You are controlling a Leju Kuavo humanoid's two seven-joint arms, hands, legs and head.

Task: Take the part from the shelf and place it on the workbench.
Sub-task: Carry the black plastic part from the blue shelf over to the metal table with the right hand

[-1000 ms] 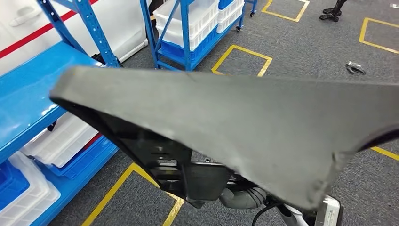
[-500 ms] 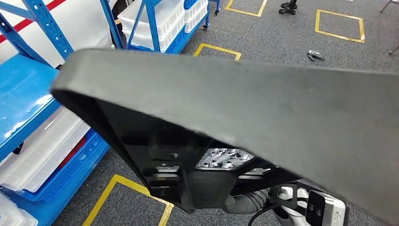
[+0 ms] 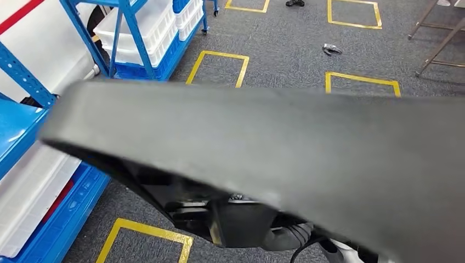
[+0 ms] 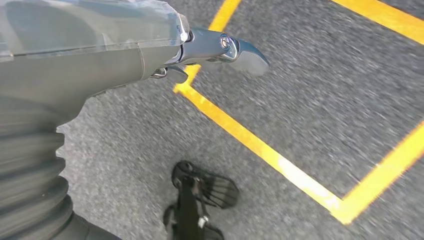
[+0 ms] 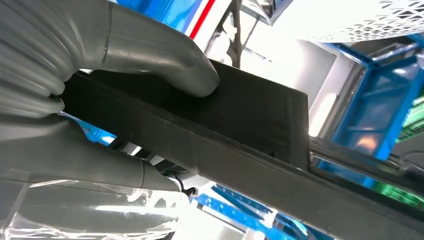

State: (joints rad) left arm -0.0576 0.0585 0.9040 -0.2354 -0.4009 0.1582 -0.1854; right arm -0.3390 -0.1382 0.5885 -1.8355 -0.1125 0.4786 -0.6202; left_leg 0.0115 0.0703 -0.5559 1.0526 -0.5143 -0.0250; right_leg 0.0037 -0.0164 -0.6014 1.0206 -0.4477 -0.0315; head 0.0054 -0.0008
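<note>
Grey carpeted floor (image 3: 285, 49) is running across the upper part of the head view, marked with yellow tape rectangles (image 3: 217, 68). The large dark grey part (image 3: 274, 148) is spanning the middle of that frame from the left edge to the lower right, blurred, hiding most of what lies below it. A blue shelving rack (image 3: 33, 137) is standing along the left edge, with white plastic crates (image 3: 27, 192) sitting on its lower level, and a second blue rack (image 3: 140, 38) with white crates is standing in the upper left. A small metal object (image 3: 330, 49) is lying on the carpet at the upper right.

In the right wrist view the right hand (image 5: 95, 115) is gripping the part (image 5: 240, 140), thumb pressing on one face and fingers closing under the other. In the left wrist view the left hand (image 4: 150, 50) is hanging over the carpet holding nothing, one finger pointing outward.
</note>
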